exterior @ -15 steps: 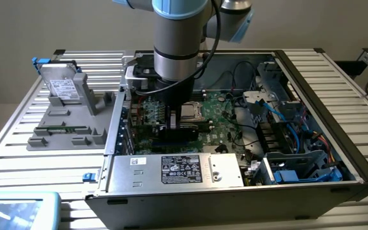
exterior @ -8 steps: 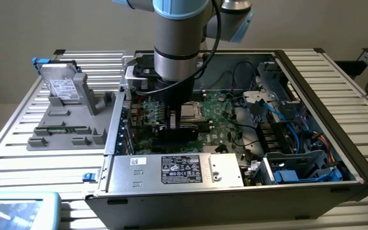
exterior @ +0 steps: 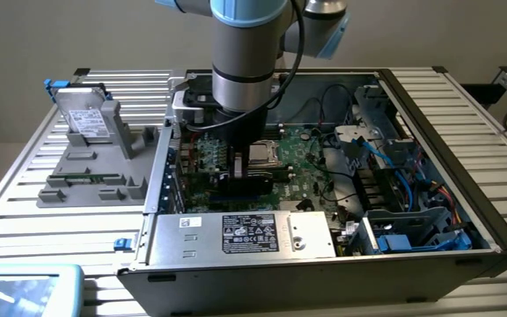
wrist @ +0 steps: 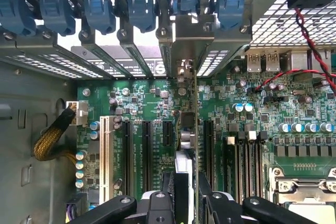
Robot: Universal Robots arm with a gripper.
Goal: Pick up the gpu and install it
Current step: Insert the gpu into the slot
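Evidently the gripper point(wrist: 185, 184) is pinching the gpu point(wrist: 187, 127) edge-on, standing it upright on the motherboard point(wrist: 152, 95). Pickup is looking done; whether it is sitting fully home cannot be told.

one gpu point(wrist: 187, 129), one case point(exterior: 324, 284), one drive point(exterior: 86, 119)

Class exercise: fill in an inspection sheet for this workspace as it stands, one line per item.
Surface: slatted table bearing open case.
Job's things: gpu upright, edge-on at the motherboard slots, bracket at the rear wall; seating unclear.
Clutter: grey holder with hard drive beside case.
Grippers: tool shut on gpu.
Cables: blue cables in case; red-black wires; yellow braided bundle.
Surroundings: pale blue object by the table's near corner.
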